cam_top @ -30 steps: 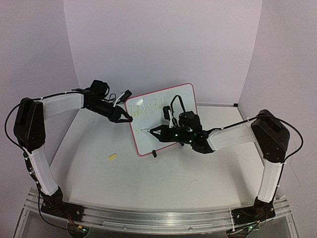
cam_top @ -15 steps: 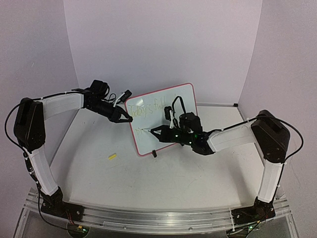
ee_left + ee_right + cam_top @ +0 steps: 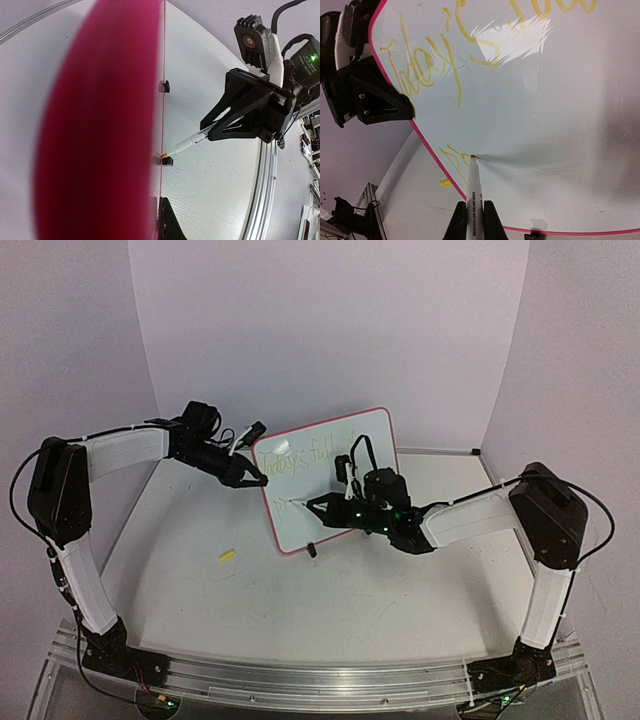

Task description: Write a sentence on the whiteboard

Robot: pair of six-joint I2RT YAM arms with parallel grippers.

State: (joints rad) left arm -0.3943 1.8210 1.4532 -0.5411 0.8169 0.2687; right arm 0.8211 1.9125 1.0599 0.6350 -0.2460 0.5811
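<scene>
white counter (image 3: 330,590), a bit scuffed, with plain pale lavender walls (image 3: 330,330) behind it and at both sides. an aluminium rail (image 3: 320,685) runs along the near edge and carries both arm bases.

the whiteboard (image 3: 375,438) stands mid-counter, upright and leaning back, long side roughly level. it has a thin red frame, and two black clip feet show at the bottom edge.

the sentence (image 3: 445,55) is yellow cursive. the top line reads roughly "today's full", though the wrist view cuts off its end. the second line is only a couple of strokes low on the left, maybe "pr", hard to read. glare from the light sits over the middle of the top line.

left fingers (image 3: 250,476) are closed on the whiteboard's left edge near the upper corner. in the left wrist view the red frame is a big blur, edge-on.

right fingers (image 3: 457,225) are clamped on a white marker (image 3: 473,192), whose tip touches the board right at the end of the second-line strokes. there is small dark print along the marker barrel, too small to read. no other labels or brands are legible.

a small yellow piece (image 3: 227,556) lies on the counter left of the board, apart from it. a green light (image 3: 355,506) glows on the right wrist.
</scene>
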